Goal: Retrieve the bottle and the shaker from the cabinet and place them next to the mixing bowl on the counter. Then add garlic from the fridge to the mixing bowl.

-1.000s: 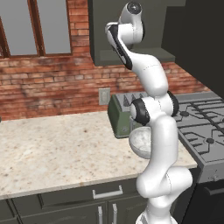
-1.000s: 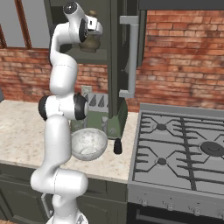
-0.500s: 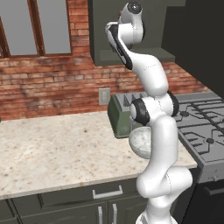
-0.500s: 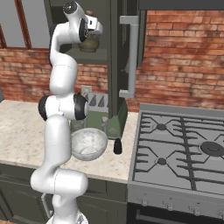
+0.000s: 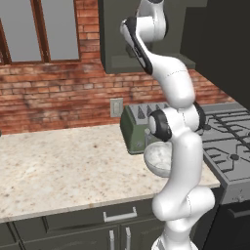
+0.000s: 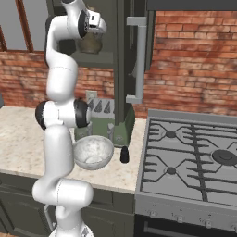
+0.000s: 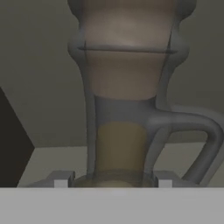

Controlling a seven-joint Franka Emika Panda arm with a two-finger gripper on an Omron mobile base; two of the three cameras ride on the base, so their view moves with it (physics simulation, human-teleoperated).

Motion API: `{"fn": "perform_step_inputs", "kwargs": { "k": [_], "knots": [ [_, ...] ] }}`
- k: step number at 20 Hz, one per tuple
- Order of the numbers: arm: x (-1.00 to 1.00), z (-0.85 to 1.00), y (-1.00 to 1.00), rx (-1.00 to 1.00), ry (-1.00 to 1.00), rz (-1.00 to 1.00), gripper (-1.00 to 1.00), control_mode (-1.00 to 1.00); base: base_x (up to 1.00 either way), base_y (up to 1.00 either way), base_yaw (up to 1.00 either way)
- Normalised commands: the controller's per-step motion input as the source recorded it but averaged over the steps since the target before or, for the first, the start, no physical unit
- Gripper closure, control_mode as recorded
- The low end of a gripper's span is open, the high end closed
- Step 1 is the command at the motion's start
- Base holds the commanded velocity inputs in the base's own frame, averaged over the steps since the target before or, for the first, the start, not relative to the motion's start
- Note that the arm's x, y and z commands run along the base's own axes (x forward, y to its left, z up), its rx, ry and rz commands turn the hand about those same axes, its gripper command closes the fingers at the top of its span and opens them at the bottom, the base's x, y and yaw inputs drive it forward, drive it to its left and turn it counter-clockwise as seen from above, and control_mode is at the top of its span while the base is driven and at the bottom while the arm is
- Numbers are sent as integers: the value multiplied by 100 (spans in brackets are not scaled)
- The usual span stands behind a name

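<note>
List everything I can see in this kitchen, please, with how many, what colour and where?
bottle: one, olive-brown with tan cork, just above the cabinet shelf, between the fingers
cabinet: one, dark grey-green, on the wall above the counter, door open
shaker: one, black, on the counter right of the mixing bowl
mixing bowl: one, pale grey, near the counter's front edge
toaster: one, green, behind the bowl against the wall
counter: one, beige speckled, below the brick wall
gas hob: one, black grates on grey, right of the counter
brick wall: red, behind the counter
window: one, brown frame, upper left
arm: one, white, reaching up into the cabinet
fingers: two, closed on the bottle's neck
</note>
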Motion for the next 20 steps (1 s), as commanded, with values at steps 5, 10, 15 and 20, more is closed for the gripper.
{"fn": "perform_step_inputs", "kwargs": {
  "k": [5,10,15,20],
  "knots": [
    [-92,0,-8,0,0,0,100,-100,0,0,0],
    [-91,-27,-3,0,-1,0,100,-100,0,0,0],
    [-86,-31,0,0,-1,0,100,-100,0,0,0],
    [-92,-18,-2,0,0,0,100,-100,0,0,0]
  ]
}}
